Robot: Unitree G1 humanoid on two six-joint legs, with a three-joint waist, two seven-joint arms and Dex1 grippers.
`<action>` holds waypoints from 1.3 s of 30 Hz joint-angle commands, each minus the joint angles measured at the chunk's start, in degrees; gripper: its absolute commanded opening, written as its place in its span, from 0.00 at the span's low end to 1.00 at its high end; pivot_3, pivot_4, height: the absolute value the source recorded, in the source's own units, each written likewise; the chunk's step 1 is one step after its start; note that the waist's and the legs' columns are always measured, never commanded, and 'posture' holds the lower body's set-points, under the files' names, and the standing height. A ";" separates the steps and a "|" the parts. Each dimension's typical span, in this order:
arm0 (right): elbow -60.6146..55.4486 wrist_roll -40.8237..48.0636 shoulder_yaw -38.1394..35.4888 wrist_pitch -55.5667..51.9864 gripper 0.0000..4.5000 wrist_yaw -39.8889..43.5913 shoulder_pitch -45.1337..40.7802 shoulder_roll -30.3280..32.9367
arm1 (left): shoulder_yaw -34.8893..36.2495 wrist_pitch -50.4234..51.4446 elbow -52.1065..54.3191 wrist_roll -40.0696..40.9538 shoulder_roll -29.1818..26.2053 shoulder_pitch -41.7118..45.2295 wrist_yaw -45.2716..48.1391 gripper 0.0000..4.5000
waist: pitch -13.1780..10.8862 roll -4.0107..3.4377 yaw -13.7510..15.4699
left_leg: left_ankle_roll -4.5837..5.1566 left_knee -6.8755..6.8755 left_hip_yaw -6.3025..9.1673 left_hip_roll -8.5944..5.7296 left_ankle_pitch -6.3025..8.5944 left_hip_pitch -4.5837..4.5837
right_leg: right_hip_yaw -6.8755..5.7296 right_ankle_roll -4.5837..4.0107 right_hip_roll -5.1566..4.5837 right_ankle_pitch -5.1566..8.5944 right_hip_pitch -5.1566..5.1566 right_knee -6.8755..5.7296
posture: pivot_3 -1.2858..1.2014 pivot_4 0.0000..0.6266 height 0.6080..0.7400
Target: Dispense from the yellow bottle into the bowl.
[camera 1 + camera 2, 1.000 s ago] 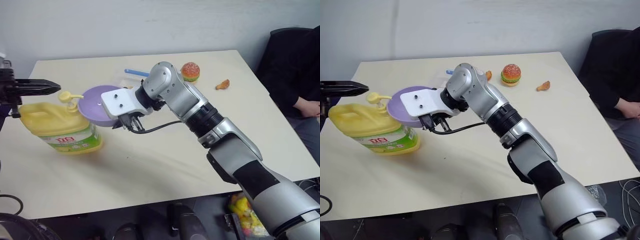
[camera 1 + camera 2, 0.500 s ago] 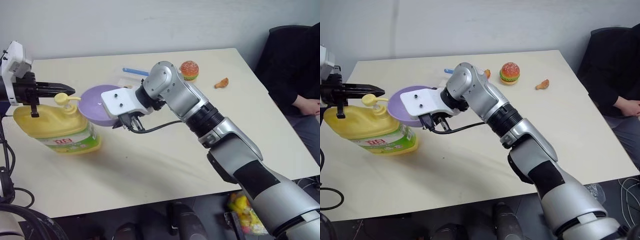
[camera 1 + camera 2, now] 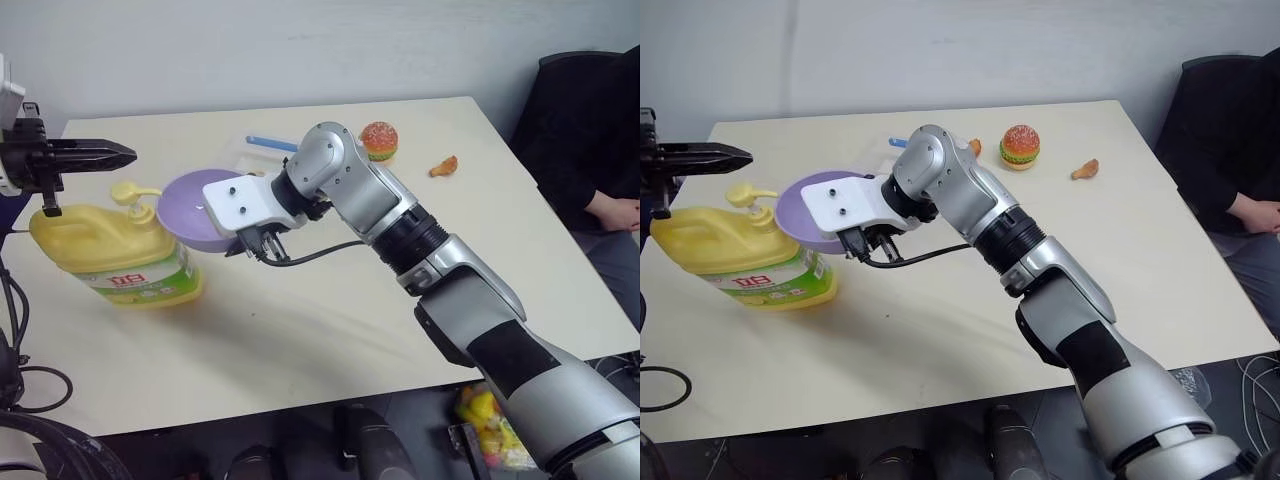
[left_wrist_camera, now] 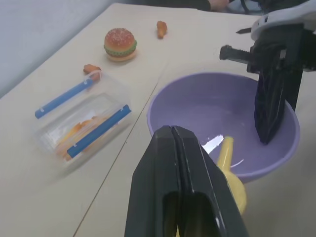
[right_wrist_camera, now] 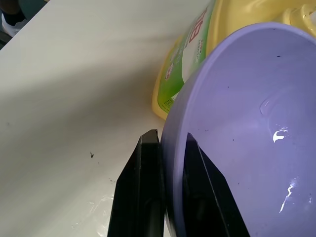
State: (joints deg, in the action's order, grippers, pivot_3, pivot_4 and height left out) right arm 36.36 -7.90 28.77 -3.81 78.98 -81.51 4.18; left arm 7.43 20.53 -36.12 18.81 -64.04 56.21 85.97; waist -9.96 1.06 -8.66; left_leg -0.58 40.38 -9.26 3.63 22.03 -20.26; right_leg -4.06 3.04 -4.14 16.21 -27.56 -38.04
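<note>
I'm holding the bowl (image 3: 195, 207) by its rim in my right hand (image 5: 165, 163), under the yellow bottle (image 3: 115, 255)'s spout. My clenched, empty left hand (image 3: 118, 154) is hovering above the pump; I judge more pressing is needed, since little liquid is showing.

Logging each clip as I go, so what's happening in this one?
The robot is set up to pump from the yellow bottle into the bowl. Its right hand is shut on the bowl's rim, holding the bowl up beside the bottle's pump spout. Its left hand, shut and holding nothing, hovers just above the pump head. A little clear liquid lies in the bowl. A person sits at the table's right side.
</note>
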 commanded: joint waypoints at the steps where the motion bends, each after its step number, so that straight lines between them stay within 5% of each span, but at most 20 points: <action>1: -1.45 0.55 -1.29 0.64 0.01 -0.45 -1.25 -0.07 | 1.04 0.00 3.25 1.18 -1.29 -1.78 2.52 0.01 | 0.00 0.00 0.01 | 0.00 0.02 0.01 0.00 0.00 0.00 | -0.01 0.00 0.00 0.00 0.01 0.00 | 0.52 0.24 1.00; 30: -3.55 0.50 -1.45 -0.13 0.01 -0.71 0.05 1.57 | 4.37 8.15 9.61 7.81 -0.76 0.22 -0.01 0.01 | 0.00 0.01 0.20 | 0.00 0.25 0.31 -0.05 0.00 -0.16 | -0.30 0.00 0.02 0.00 0.07 -0.04 | 0.52 0.24 1.00; 36: -18.50 0.80 -2.58 -5.37 0.01 0.54 10.82 11.72 | 6.64 23.43 24.10 18.70 0.12 3.79 -2.53 0.01 | 0.02 0.03 1.15 | 0.02 0.44 0.68 0.03 0.01 -0.30 | -0.32 0.00 -0.26 0.00 0.17 -0.04 | 0.52 0.24 1.00; 39: -26.91 1.12 -4.16 -9.80 0.01 -0.29 17.17 17.42 | 6.86 28.80 30.56 23.16 0.16 3.34 -3.34 0.18 | 0.02 0.03 2.11 | 0.07 0.61 0.81 -0.01 0.03 -0.48 | -0.27 0.01 -0.29 -0.01 0.16 -0.04 | 0.52 0.24 1.00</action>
State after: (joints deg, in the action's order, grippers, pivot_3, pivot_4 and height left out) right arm 16.27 -7.85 28.15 -11.43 79.09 -65.42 19.48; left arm 13.08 46.46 -10.25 38.66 -63.17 59.73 82.96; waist -9.94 1.09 -6.55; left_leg -0.50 40.99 -8.46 3.60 22.05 -20.74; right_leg -4.34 3.06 -4.43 16.20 -27.40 -38.08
